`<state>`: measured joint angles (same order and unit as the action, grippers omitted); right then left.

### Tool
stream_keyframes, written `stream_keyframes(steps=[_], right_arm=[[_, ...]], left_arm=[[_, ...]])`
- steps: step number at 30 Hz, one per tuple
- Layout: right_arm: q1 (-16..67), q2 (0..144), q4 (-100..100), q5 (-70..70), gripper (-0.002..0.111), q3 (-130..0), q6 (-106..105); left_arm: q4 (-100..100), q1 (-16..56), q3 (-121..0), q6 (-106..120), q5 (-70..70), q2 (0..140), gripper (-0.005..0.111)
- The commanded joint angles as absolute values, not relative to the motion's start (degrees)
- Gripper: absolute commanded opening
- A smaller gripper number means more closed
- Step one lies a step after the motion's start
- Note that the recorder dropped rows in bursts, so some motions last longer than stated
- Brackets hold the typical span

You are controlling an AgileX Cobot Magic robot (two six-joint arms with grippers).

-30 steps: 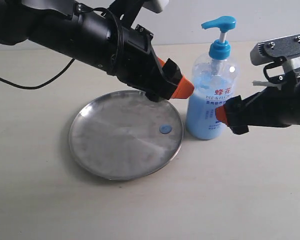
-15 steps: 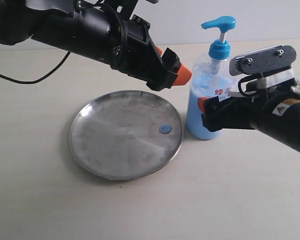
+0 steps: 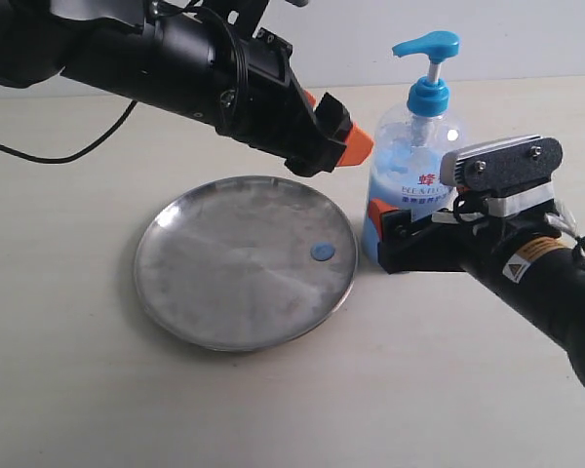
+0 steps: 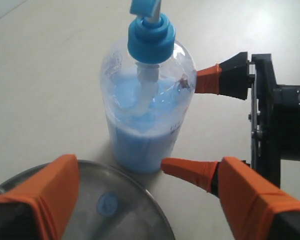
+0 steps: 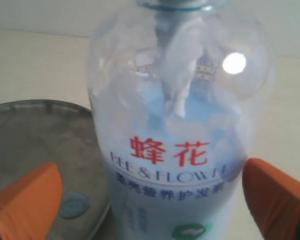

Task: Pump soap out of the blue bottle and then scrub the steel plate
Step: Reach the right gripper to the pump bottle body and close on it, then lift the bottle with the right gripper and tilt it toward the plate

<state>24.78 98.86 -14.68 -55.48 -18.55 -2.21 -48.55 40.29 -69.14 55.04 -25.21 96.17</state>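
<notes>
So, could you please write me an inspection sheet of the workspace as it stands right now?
Surface: pale, matte table.
Job's things: steel plate lying flat, with a small blob of soap near its rim on the bottle side; blue bottle upright beside the plate, partly full.
Clutter: nothing seen.
End effectors: left end effector open, raised over the plate's edge, holding nothing; right end effector open, fingers on either side of the bottle's lower body.
Cables: black cable hanging from the left arm at far left.
Surroundings: plain light wall behind.
</notes>
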Motion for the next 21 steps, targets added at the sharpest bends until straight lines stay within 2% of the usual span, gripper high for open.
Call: stream_keyframes(steps=[1,4,21], right_arm=[[25.06,104.29,-13.05,-64.24,0.095,-18.19,0.0],[25.06,107.69,-13.05,-69.96,0.095,-18.29,0.82],[24.96,115.31,-13.93,-69.96,0.095,-25.87,1.76]], left_arm=[[-48.63,40.48,-69.45,54.82,-23.66,95.65,0.075],[-48.48,40.48,-69.45,54.94,-23.52,95.65,0.075],[-48.45,40.48,-69.45,55.08,-23.56,95.65,0.075]])
